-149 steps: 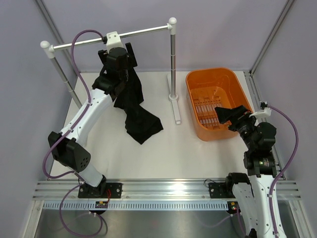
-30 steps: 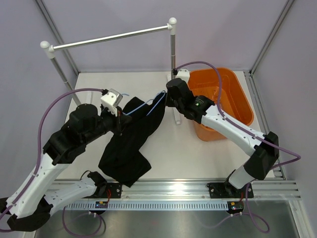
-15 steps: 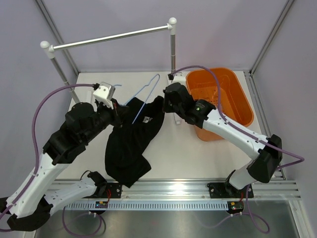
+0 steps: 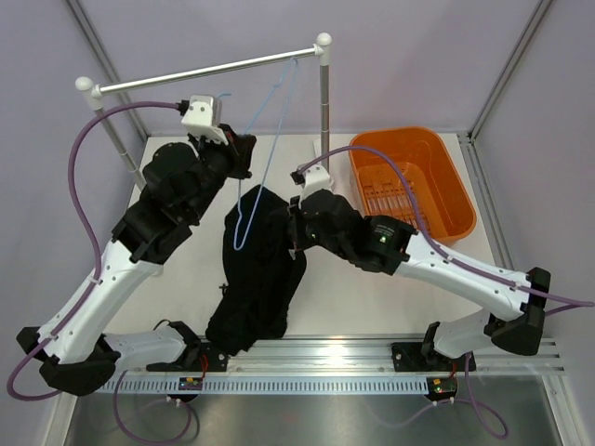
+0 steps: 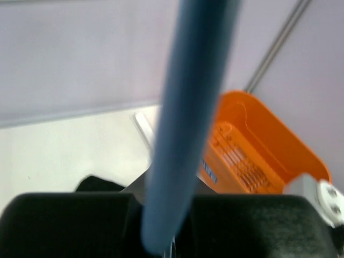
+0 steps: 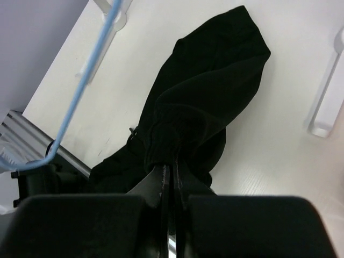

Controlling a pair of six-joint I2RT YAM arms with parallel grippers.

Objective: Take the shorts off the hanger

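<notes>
Apparently nearly done: the left pincer (image 5: 161, 226) clamps the raised hanger (image 5: 185, 118), the right pincer (image 6: 171, 177) pinches the shorts (image 4: 260, 279), seemingly free, trailing onto the table (image 4: 325, 311).

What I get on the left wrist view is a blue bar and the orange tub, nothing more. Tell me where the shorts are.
Observer: The shorts lie stretched on the table, one end pinched in the shut right gripper.
Operator: Give me the hanger's pose.
Observer: The hanger is held up in the shut left gripper, one corner up by the silver rail.
Operator: Report any fabric on the wire.
Observer: The right wrist view shows bare wire; from above its lower corner overlaps the shorts, so contact there I cannot tell.
</notes>
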